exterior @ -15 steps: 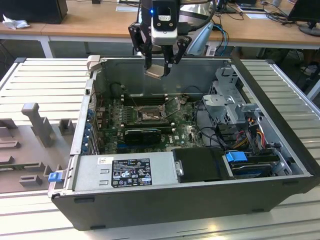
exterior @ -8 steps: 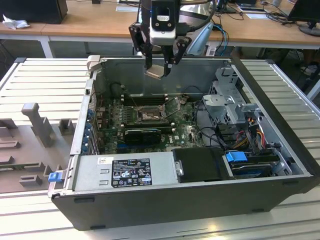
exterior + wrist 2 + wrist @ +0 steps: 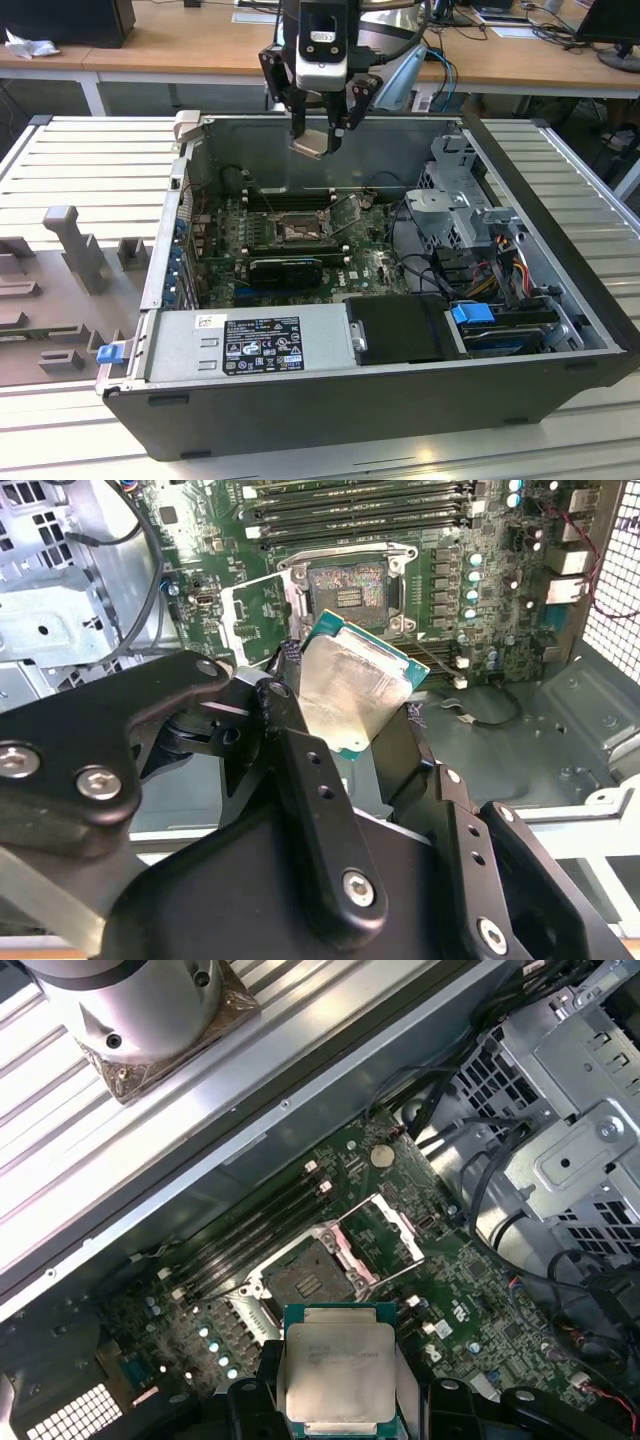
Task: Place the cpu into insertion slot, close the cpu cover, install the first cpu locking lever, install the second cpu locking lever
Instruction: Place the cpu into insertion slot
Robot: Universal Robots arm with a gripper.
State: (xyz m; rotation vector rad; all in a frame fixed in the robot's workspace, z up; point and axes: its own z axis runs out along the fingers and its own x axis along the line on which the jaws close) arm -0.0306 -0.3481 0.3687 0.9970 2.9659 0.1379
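Dark grey sheet metal everywhere here: the tower case (image 3: 400, 410) lies on its side, open, on a ribbed metal worktop (image 3: 90, 160), with the green motherboard (image 3: 375, 262) flat on its floor. The black gripper (image 3: 319, 135) hangs well above the insertion slot (image 3: 298, 231), mostly open around the cpu (image 3: 350, 685) and pinching it by two opposite edges. The cpu cover (image 3: 403, 1224) is flipped up just beside the insertion slot, so the socket is bare and nothing is seated yet.

What worries me: the chip looks tilted in the grip, not level. If it goes down like that, one corner lands first on the socket contacts, and those are probably fragile. It's also a smooth, dull silver lid on a thin green square, held by the edges only, so a slip or twist seems possible. The raised cover, a thin silver frame with a cut-out middle, stands close enough to the insertion slot to get clipped on a crooked approach.
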